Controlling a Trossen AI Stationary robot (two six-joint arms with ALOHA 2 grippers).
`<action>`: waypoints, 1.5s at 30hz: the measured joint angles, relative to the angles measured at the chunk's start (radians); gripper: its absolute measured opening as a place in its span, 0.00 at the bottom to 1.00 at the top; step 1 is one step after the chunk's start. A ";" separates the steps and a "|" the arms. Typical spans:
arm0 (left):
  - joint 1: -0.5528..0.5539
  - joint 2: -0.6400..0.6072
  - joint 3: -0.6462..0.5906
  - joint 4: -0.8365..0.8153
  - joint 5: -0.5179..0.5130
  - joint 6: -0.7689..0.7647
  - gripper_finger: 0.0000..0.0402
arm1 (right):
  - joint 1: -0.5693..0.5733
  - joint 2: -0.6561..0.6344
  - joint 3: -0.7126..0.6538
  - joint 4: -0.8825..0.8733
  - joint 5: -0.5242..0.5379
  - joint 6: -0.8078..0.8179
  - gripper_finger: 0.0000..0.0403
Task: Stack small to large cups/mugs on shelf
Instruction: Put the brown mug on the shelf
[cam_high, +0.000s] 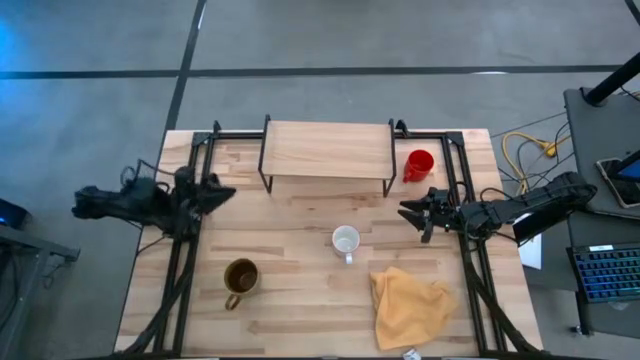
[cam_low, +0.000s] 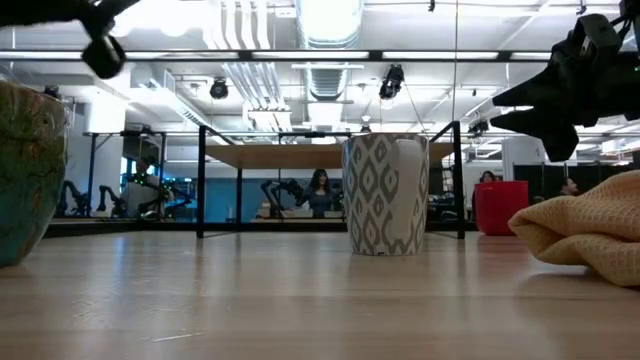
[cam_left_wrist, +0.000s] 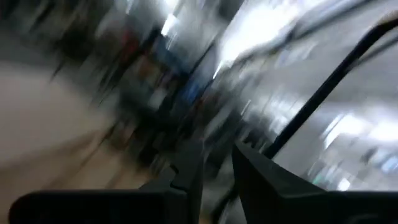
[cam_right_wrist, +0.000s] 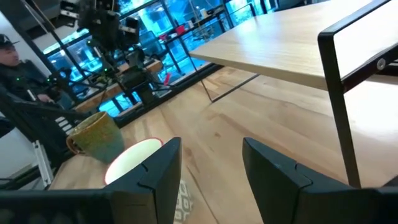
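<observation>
The light-wood shelf (cam_high: 327, 150) stands on thin black legs at the table's far middle. The red mug (cam_high: 418, 165) stands on the tabletop just right of it. The white patterned mug (cam_high: 346, 241) stands upright mid-table, and the dark brown mug (cam_high: 241, 278) nearer and to the left. My right gripper (cam_high: 405, 212) hovers open above the table's right side, pointing left; in its wrist view the white mug (cam_right_wrist: 134, 162) and brown mug (cam_right_wrist: 93, 140) lie ahead. My left gripper (cam_high: 218, 194) hangs over the left edge with a narrow gap between its fingers (cam_left_wrist: 186, 177).
A crumpled yellow-orange cloth (cam_high: 410, 305) lies on the table's near right, close to the white mug. Black frame rails (cam_high: 190, 240) run along both side edges. Bare wood lies between the shelf and the mugs. A person (cam_right_wrist: 18, 68) shows in the room beyond.
</observation>
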 joint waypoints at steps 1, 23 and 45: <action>-0.001 0.037 0.091 -0.163 0.016 -0.004 0.17 | 0.000 0.000 0.000 0.000 -0.001 0.000 0.41; -0.635 0.737 0.711 -1.230 -0.093 -0.831 0.18 | 0.000 0.000 0.000 0.032 -0.002 0.005 0.41; -0.715 1.028 0.748 -1.214 0.057 -1.509 0.18 | 0.000 0.000 0.000 0.023 0.154 0.005 0.41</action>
